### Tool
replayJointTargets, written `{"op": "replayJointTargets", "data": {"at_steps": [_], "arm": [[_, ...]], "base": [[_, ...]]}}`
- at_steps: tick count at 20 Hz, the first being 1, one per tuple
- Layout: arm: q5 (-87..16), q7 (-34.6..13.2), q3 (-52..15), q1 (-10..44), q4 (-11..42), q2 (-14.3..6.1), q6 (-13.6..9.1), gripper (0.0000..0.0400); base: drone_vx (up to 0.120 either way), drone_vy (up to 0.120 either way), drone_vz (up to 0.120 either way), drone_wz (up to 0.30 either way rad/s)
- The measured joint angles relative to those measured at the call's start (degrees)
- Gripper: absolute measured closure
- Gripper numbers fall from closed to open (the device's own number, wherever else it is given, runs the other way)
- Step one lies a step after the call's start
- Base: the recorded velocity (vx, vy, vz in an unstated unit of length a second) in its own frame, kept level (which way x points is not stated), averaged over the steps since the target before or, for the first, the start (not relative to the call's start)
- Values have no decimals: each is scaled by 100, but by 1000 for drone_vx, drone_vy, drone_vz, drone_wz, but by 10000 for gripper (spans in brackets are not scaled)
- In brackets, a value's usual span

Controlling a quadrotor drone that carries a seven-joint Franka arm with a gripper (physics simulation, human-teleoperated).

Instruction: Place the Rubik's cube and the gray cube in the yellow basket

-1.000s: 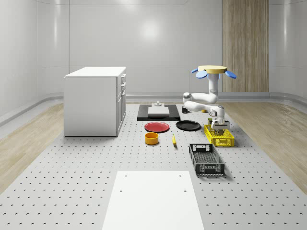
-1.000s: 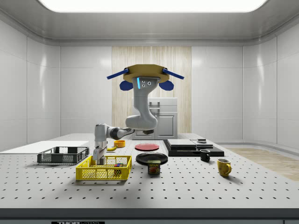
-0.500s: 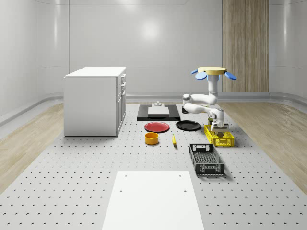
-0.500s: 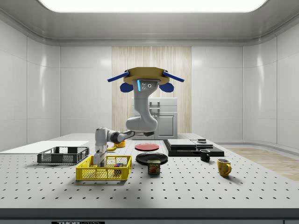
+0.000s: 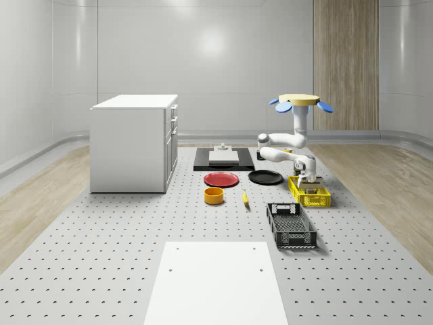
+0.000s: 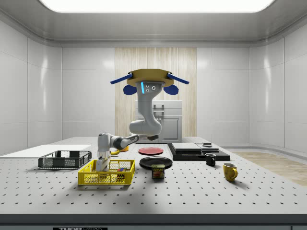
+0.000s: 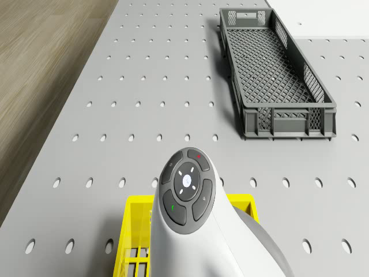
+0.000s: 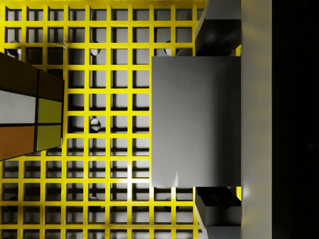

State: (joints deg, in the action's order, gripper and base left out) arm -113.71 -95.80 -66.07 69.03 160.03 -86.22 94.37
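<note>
Drone: hovers above the table, near the black plate, arm reaching down to the yellow basket.
Gripper: inside the basket, fingers pinching the gray cube over the mesh floor.
Rubik's cube: in the basket, beside the gray cube, apart from it.
Basket: near the table's edge, next to the black crate.

The drone hovers, arm bent downward, pincer clamped shut.
</note>
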Motion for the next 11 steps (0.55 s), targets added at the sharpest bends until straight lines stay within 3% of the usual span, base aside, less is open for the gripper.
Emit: {"op": "replayJointTargets", "data": {"at_steps": [11], "arm": [[554,-9,-593,-108,200,0,-251,2]], "base": [[0,0,0,0]]}}
